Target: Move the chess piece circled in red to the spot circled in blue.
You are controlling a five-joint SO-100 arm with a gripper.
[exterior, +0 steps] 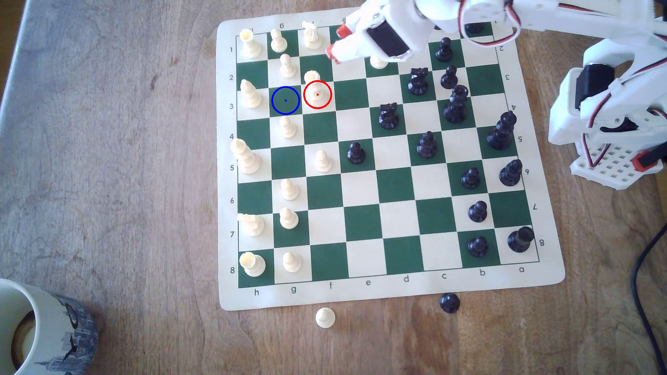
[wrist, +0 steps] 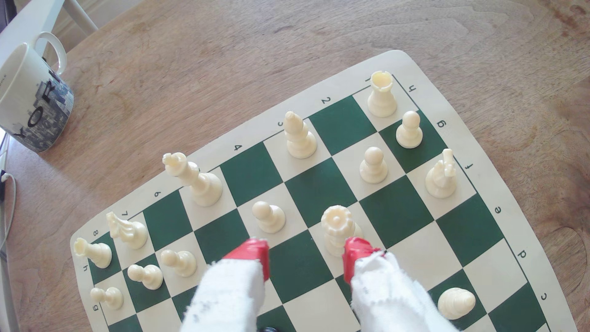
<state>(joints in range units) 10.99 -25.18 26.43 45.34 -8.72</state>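
Note:
The chess piece circled in red (exterior: 317, 90) is a cream piece with a jagged crown, standing upright on a light square in the board's row 3. The spot circled in blue (exterior: 285, 100) is the empty dark green square directly to its left in the exterior view. My gripper (exterior: 337, 42) hovers open above the board, up and to the right of the piece in that view. In the wrist view the crowned piece (wrist: 336, 226) stands just ahead of one red fingertip (wrist: 357, 255), outside the gap of my gripper (wrist: 305, 255), with its base partly hidden.
Cream pawns (exterior: 287, 66) (exterior: 287, 126) flank the blue-ringed square, and a cream bishop (exterior: 249, 94) stands beyond it. Black pieces (exterior: 418, 81) fill the exterior view's right. A mug (exterior: 39, 331) sits at the lower left, and two captured pawns (exterior: 325, 317) (exterior: 449, 302) lie off the board.

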